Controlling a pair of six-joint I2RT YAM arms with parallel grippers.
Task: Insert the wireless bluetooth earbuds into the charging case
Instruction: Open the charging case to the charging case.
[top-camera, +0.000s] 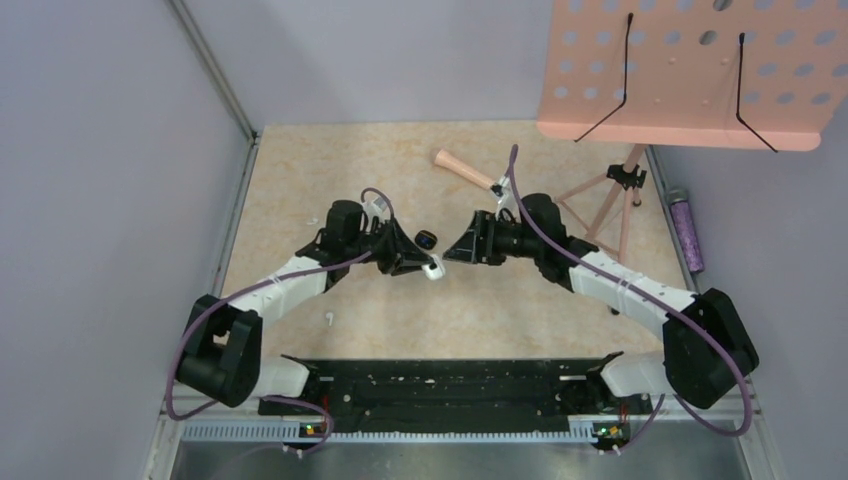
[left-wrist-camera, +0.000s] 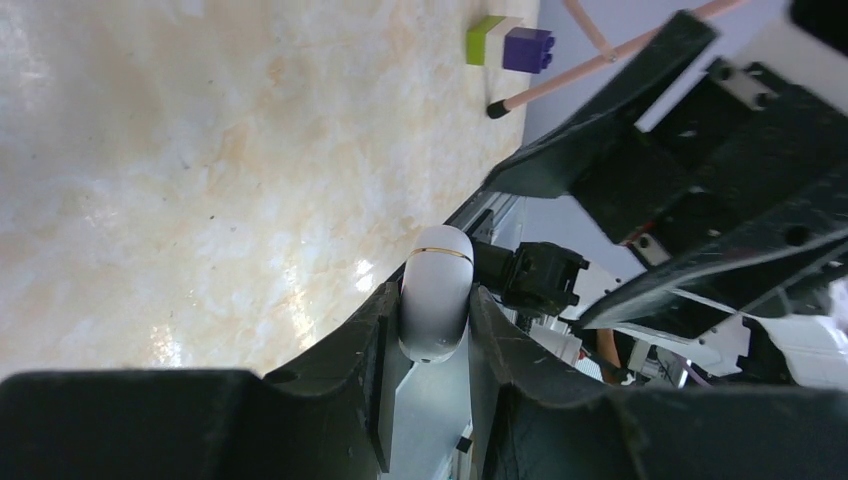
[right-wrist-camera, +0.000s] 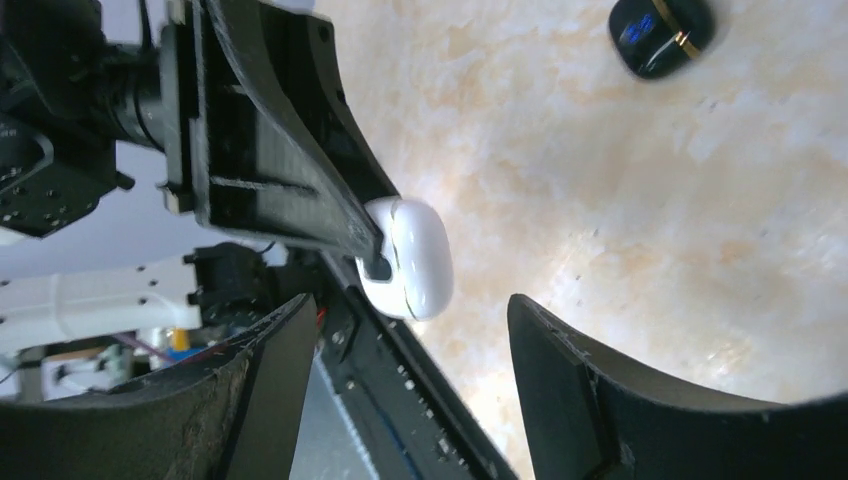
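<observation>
Case (left-wrist-camera: 437, 300), white with its lid shut, sits clamped between the two fingers of the left pincer (top-camera: 424, 266) over the middle of the counter (top-camera: 500, 310). The right pincer (right-wrist-camera: 403, 305) faces it with jaws spread wide, not touching it. One tiny white earbud (top-camera: 328, 318) lies on the counter beside the left arm, and a black pod (right-wrist-camera: 660, 35) rests farther back.
</observation>
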